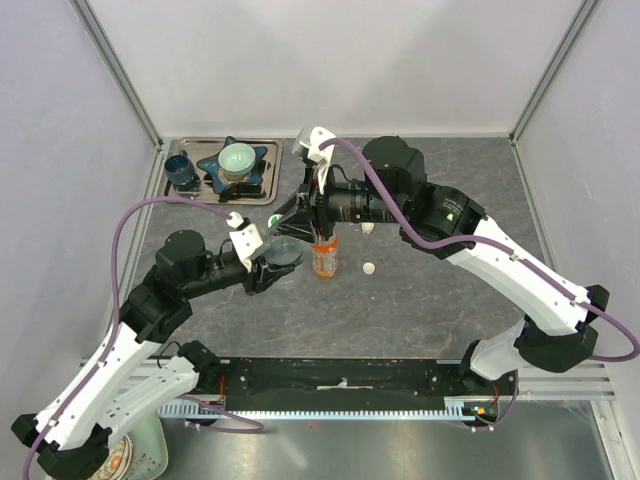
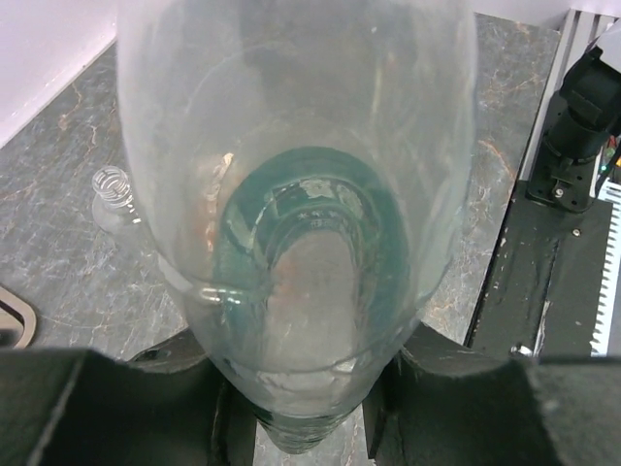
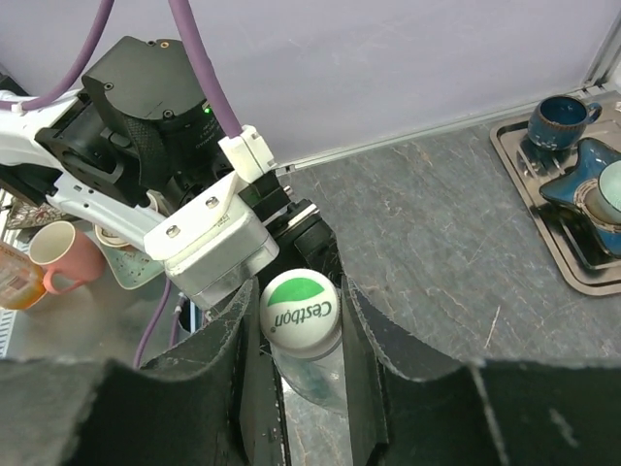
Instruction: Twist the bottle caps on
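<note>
My left gripper (image 1: 268, 262) (image 2: 296, 408) is shut on the clear greenish bottle (image 1: 283, 254) (image 2: 291, 194) and holds it tilted above the table. A white cap with a green logo (image 3: 299, 309) (image 1: 274, 220) sits on that bottle's neck (image 3: 312, 374). My right gripper (image 1: 283, 218) (image 3: 299, 313) is closed on this cap, one finger on each side. The orange bottle (image 1: 326, 258) stands upright and uncapped just to the right. Two loose white caps (image 1: 369, 268) (image 1: 367, 228) lie on the table beyond it. The small clear bottle (image 2: 114, 194) stands open on the table, seen only in the left wrist view.
A metal tray (image 1: 205, 188) at the back left holds a dark blue cup (image 1: 181, 170) and a pale green bowl (image 1: 237, 158) on a blue star-shaped dish. White walls enclose the table. A black rail (image 1: 340, 380) runs along the near edge.
</note>
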### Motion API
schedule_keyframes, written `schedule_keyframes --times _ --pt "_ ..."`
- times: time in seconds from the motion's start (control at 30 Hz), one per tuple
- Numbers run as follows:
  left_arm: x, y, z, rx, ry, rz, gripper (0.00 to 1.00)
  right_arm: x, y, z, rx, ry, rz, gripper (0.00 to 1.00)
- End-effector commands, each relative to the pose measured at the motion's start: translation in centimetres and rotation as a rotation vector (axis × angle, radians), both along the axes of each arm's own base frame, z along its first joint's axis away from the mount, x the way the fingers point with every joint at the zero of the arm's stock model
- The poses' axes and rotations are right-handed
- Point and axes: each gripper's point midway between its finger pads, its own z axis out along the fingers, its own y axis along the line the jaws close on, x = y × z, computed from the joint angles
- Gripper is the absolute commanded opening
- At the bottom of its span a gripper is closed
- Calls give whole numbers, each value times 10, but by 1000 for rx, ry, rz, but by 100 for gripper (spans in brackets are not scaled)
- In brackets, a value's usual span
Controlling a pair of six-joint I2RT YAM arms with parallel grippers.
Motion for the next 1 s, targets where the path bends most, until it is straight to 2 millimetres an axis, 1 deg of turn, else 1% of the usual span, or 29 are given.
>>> schedule_keyframes --times 0.0,0.07,0.1,0.13,0.17,0.2,0.23,0.27,0.3,0.33,0.37,0.4,0.43,0.5,0.53,0.57,0.63,0.67,0.7,0.73,0.77,0.8,0.83,0.87,0.9,0.93,0.97 --pt "9 7 41 -53 -202 44 4 33 -2 -17 -53 15 -155 37" --pt "16 13 35 -42 -197 97 4 32 -3 -6 -28 -7 -149 60" --pt "24 20 33 -29 -203 158 4 32 -5 4 -8 -23 -152 65" --pt "29 25 33 -29 -207 200 4 34 -7 9 -2 -43 -168 70" --pt "34 30 27 -25 -199 238 4 35 -10 15 8 -57 -177 76" --pt "42 39 24 -21 -197 312 4 34 -15 26 28 -78 -187 79" --pt "45 43 29 -53 -200 352 4 35 -18 33 38 -104 -197 82" --pt "48 47 22 -50 -192 378 7 33 -24 43 59 -121 -206 88" --pt "52 53 20 -52 -190 427 10 33 -27 48 69 -134 -213 90" --pt "54 55 23 -81 -182 452 23 34 -30 52 76 -150 -225 93" --pt "60 61 20 -84 -177 501 28 31 -37 59 90 -162 -231 94" --pt "66 69 20 -85 -182 556 28 31 -40 62 94 -171 -240 94" --pt "70 71 23 -94 -199 578 29 30 -43 66 101 -179 -245 95" --pt "83 83 19 -94 -190 671 32 29 -52 72 110 -198 -270 97" --pt "88 88 21 -125 -175 707 35 29 -56 74 114 -206 -277 98" --pt "102 100 13 -106 -157 770 35 29 -61 74 114 -210 -291 98" --pt "116 106 10 -128 -114 779 35 28 -66 75 117 -213 -307 98" --pt "131 133 9 -139 -96 865 35 28 -69 74 115 -213 -314 98" --pt "146 129 -7 -122 -16 822 34 29 -71 73 111 -213 -320 98" --pt "157 137 0 -171 31 840 33 28 -71 71 109 -210 -320 98" --pt "169 161 -3 -177 61 891 31 27 -73 68 103 -208 -321 98" --pt "181 157 -20 -159 131 849 28 28 -74 67 100 -207 -325 98" --pt "187 155 -19 -149 128 825 28 28 -75 65 96 -207 -328 98" --pt "194 167 -22 -144 123 849 29 28 -76 63 93 -206 -328 98" --pt "201 167 -18 -151 83 837 28 28 -77 62 91 -203 -329 98" --pt "208 167 -28 -130 73 829 28 29 -77 61 89 -203 -334 98" --pt "212 168 -30 -122 54 824 29 29 -77 60 86 -203 -334 98"
